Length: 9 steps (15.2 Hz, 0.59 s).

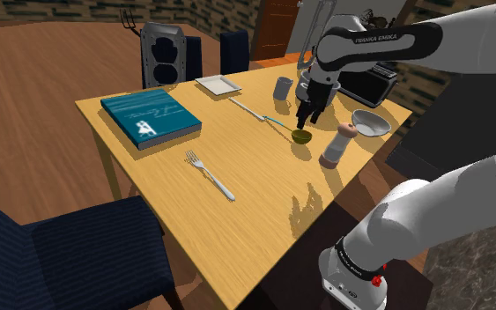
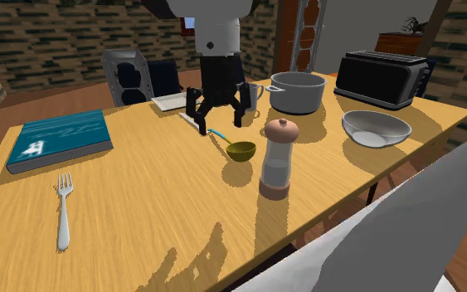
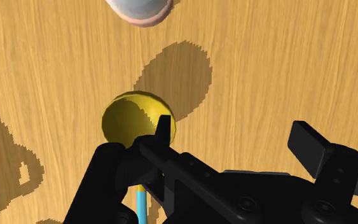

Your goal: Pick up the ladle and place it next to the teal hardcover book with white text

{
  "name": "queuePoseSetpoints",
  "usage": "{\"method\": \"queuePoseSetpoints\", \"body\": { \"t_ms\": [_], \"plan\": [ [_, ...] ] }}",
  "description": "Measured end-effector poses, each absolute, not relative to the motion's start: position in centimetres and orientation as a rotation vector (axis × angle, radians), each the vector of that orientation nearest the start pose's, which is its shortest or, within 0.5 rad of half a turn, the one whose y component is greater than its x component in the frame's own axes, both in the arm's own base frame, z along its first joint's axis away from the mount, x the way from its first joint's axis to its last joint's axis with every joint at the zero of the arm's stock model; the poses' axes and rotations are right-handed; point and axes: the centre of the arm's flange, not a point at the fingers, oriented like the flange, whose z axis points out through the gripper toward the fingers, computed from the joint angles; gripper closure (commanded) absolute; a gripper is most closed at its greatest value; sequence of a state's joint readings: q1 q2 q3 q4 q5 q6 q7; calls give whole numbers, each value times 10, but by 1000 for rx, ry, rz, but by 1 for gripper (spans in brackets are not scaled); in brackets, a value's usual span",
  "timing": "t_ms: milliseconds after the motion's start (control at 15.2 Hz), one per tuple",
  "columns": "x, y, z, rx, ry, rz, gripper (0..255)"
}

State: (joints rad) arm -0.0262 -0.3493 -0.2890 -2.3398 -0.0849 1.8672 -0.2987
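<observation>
Plainly, in the shoulder view the light wooden desk (image 1: 263,207) carries a teal hardcover book (image 1: 151,117) with white text toward the view's left, and a silver fork (image 1: 209,173) lies nearer the camera. The ladle (image 1: 300,136), with an olive-yellow bowl and a thin teal handle, lies flat on the desk toward the view's right, well apart from the book. The all-black hand (image 1: 310,115) hangs right over the handle, just behind the ladle's bowl. A tall pepper mill (image 1: 336,145) with a greyish body and pinkish-brown cap and foot stands near the ladle's bowl. A shallow white bowl (image 1: 371,122), a black toaster (image 1: 366,84), a grey mug (image 1: 282,87) and a flat white tray (image 1: 218,84) sit farther back

In the second exterior view the hand (image 2: 216,112) points down with its fingers spread wide, pinching nothing. The ladle (image 2: 240,151) rests on the desk between the hand and the pepper mill (image 2: 277,158). The book (image 2: 60,139) lies at the view's left with the fork (image 2: 63,207) in front of it, and a grey pot (image 2: 296,91) stands behind the hand

In the wrist view the hand (image 3: 237,135) is spread above the desk. The ladle (image 3: 133,121) shows its yellow bowl just past the fingers, and its teal handle runs back under the hand
</observation>
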Motion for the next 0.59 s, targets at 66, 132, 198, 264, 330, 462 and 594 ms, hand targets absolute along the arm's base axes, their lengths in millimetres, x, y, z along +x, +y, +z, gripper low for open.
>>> {"method": "queuePoseSetpoints", "body": {
  "t_ms": [66, 132, 198, 264, 330, 462, 594],
  "plan": [
    [413, -153, 447, -3070, -54, 185, 0],
    [420, -161, 439, -3062, -51, 179, 0],
    [429, -169, 429, -3054, -47, 173, 0],
    [437, -180, 422, -3046, -43, 168, 0],
    [444, -188, 415, -3038, -39, 162, 0],
    [464, -199, 406, -3022, -34, 149, 0],
    [476, -218, 391, -3005, -26, 139, 0]
  ]
}}
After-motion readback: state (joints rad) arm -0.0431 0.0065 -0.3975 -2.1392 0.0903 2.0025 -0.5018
